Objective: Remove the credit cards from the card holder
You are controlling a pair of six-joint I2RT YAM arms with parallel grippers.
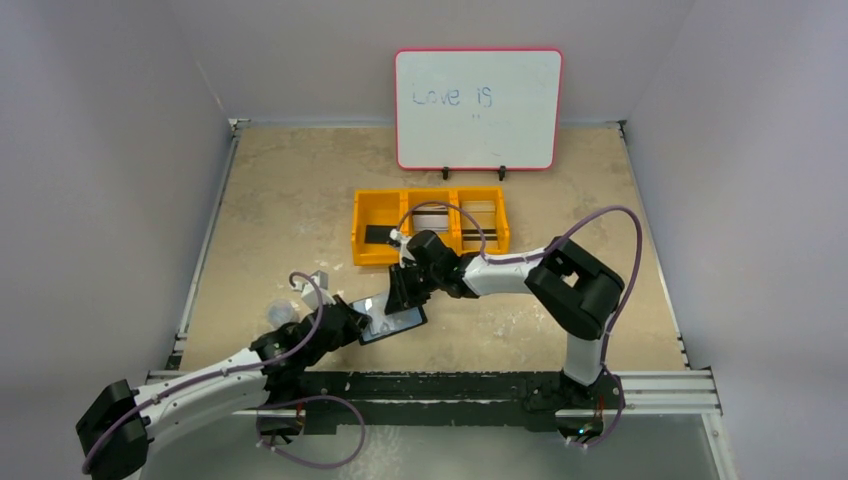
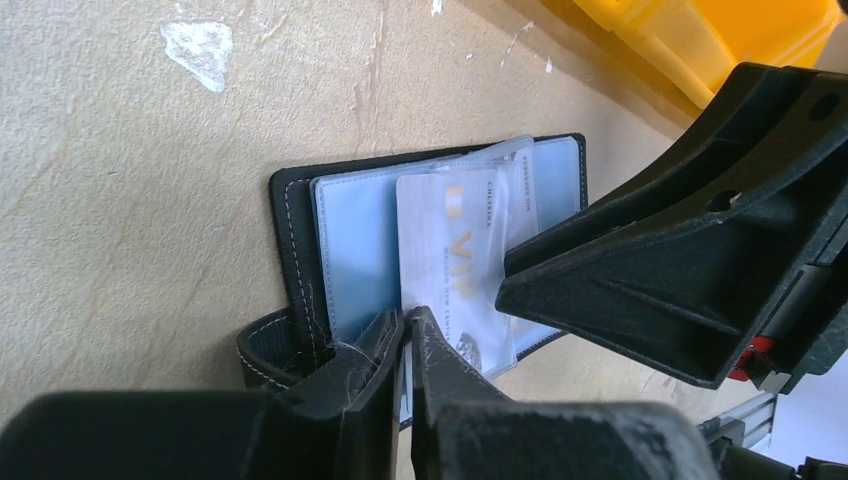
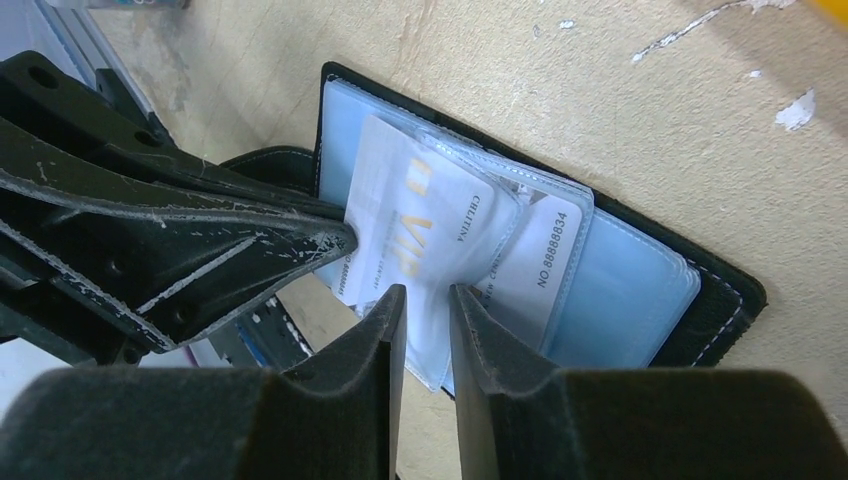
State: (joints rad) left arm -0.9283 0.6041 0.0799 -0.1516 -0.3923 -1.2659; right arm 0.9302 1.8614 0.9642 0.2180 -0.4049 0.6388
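Looking down from above the arm bases, I see both arms meeting at the card holder. It lies open and flat on the tabletop with its pale clear pockets facing up.

Nearest me, at the card holder's left edge, is the left gripper. Its fingers sit almost together, slightly parted over the pale pocket. A flap of the black cover curls up just beside them.

A whitish credit card with gold lettering sticks partway out of the card holder's pockets, tilted across them. A second credit card, printed with a number, is tucked in a pocket just behind it.

On the card holder's far side, the right gripper points down at the lettered card. Its jaws are narrowly parted and the pale edge of card and pocket sits in the gap. I cannot tell whether they are pinching it.

Beyond the card holder and well apart from it stands a yellow tray with three compartments. One end compartment holds a small black rectangle. The other two hold pale flat pieces with dark stripes, too small for me to identify.

Farthest from the card holder, a whiteboard with a pink rim stands upright at the back of the tabletop, with faint blue writing on it.
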